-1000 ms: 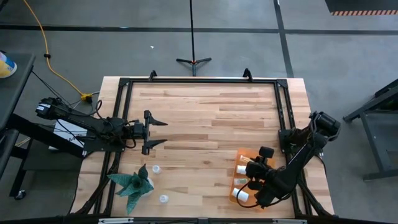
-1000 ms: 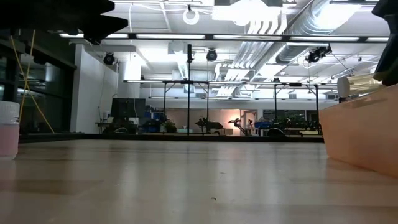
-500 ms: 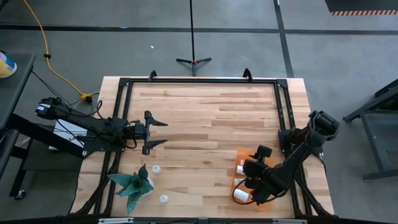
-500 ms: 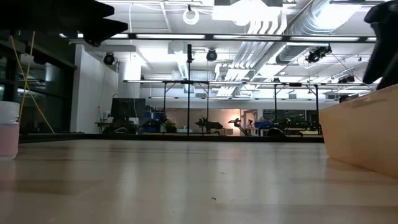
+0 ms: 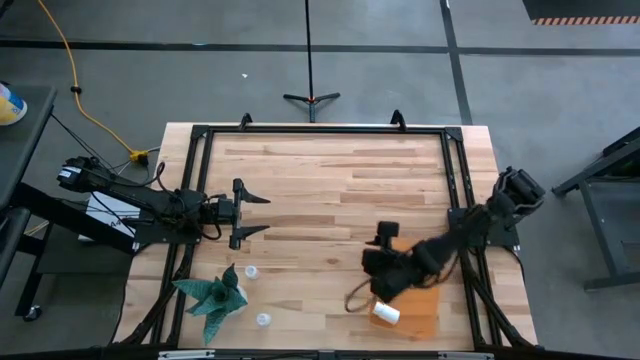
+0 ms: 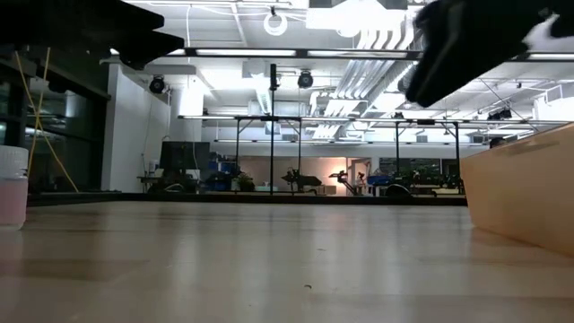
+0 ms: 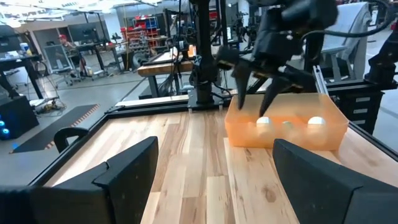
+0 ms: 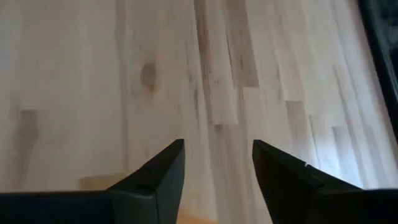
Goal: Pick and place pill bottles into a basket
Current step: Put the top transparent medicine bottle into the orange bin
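High view: the right gripper (image 5: 368, 250) has swung out of the basket (image 5: 420, 312) over bare worktop (image 5: 320, 190), jaws apart and empty. A pill bottle (image 5: 387, 313) lies in the basket. The left gripper (image 5: 262, 213) waits, jaws wide.

Right claw (image 5: 368, 250) open and empty over the table, left claw (image 5: 258, 214) wide open, waiting

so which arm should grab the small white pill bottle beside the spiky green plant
Probably left: the left gripper hovers open high over bare worktop on the same side as that small white pill bottle, while the right gripper, jaws empty, sits across the table at the translucent orange plastic basket.
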Tool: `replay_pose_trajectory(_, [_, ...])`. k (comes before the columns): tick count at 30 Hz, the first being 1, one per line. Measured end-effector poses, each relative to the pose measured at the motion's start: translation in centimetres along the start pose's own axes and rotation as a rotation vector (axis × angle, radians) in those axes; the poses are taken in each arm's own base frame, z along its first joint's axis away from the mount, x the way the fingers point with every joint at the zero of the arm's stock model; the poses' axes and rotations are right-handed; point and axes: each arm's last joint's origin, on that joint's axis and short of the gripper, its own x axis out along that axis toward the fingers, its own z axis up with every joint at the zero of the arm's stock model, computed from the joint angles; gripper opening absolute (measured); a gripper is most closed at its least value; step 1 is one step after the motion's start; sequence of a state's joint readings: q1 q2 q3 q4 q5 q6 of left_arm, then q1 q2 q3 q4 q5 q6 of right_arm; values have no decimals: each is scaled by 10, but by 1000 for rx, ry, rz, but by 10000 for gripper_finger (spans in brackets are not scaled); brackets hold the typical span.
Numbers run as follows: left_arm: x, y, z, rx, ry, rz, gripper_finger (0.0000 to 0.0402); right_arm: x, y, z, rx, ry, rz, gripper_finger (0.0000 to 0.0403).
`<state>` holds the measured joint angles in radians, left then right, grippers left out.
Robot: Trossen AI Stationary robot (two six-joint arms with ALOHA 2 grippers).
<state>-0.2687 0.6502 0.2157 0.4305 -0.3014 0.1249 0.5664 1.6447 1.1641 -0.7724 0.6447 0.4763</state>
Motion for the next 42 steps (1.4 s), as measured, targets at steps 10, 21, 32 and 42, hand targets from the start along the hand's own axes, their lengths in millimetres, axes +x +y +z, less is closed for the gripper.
replay_pose_trajectory(10, [0, 0, 0, 25, 0, 3, 351, 71, -53, 13, -40, -124, 280, 125])
replay_pose_trajectory(21, [0, 0, -2, 33, 23, 5, 351, 55, -118, -31, 160, -863, 369, 92])
replay_pose_trajectory(32, [0, 0, -6, 46, 57, 1, 351, 3, -140, -122, 321, -991, 207, 75])
replay_pose_trajectory(42, [-1, -2, -16, -223, 163, -1, 351, -19, -147, -152, 324, -1015, 193, 78])
